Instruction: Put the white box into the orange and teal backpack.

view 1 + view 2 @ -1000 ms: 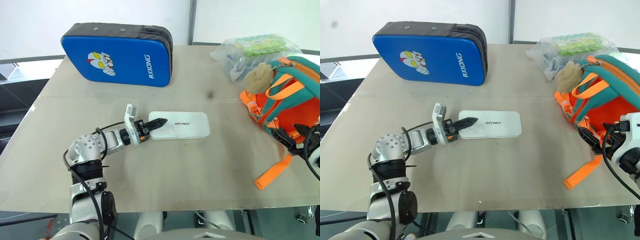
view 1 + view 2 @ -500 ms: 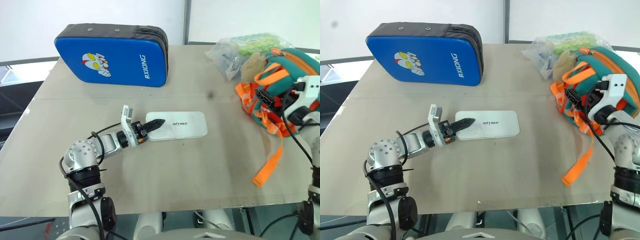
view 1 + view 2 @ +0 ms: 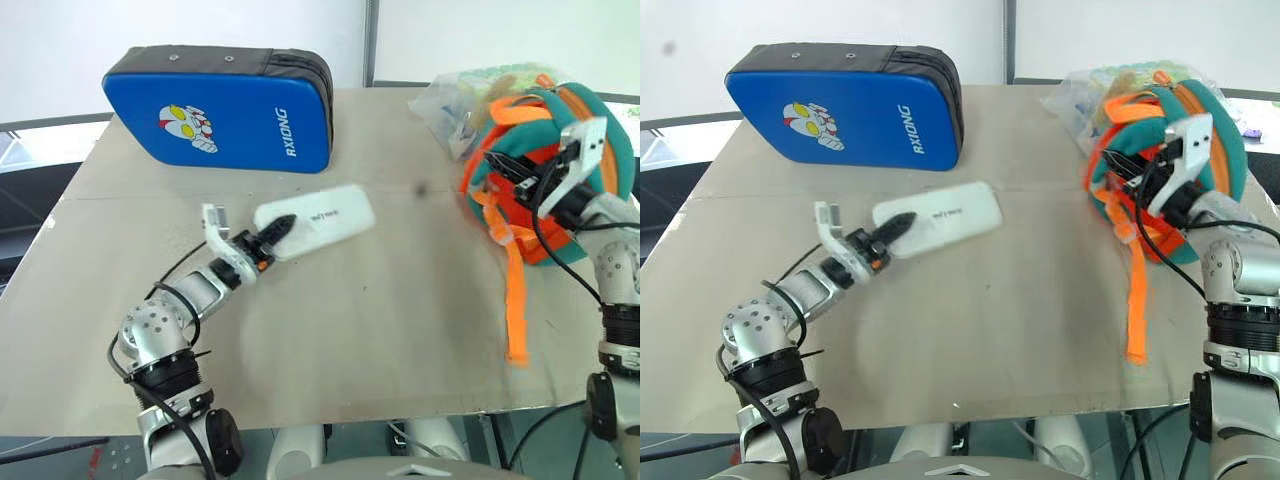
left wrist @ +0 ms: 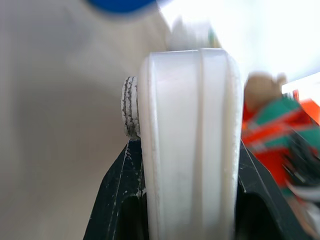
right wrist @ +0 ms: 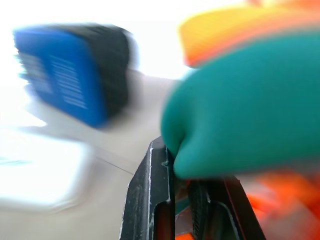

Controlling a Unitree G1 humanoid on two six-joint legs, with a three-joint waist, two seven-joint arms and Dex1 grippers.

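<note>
White box (image 3: 318, 220): smooth, flat, elongated plastic case with rounded corners and small dark lettering on its upper face; it lies at a slant over the middle of the desk, nearer the far edge than the near one, its free end pointing toward the right edge.
Left gripper (image 3: 272, 235): two black fingers closed on the box's left end, one finger lying across the upper face. In the left wrist view the box (image 4: 189, 145) stands edge-on between the two fingers, a ridged grey pad pressed against its side, so the jaws are spread only as far as the case is thick.
Orange and teal backpack (image 3: 1160, 170): soft fabric bag, teal and orange-red body with an orange zipper band; it is raised near the far right corner of the desk, with orange webbing straps looping over it and one long strap (image 3: 514, 300) hanging toward the near edge.
Right gripper (image 3: 1130, 168): at the backpack's left side, jaws pinched together on the bag. In the right wrist view teal fabric (image 5: 240, 115) bulges out above the closed black fingers.
Blue pad (image 3: 215, 110): thick padded cushion, glossy blue face with a cartoon figure and white lettering, dark grey band around its rim; it sits at the far left of the desk.
Clear plastic bag (image 3: 450, 105): crinkled film holding green items, at the far edge behind the backpack.
Desk (image 3: 360, 340): matte beige top with a faint seam running across it.
</note>
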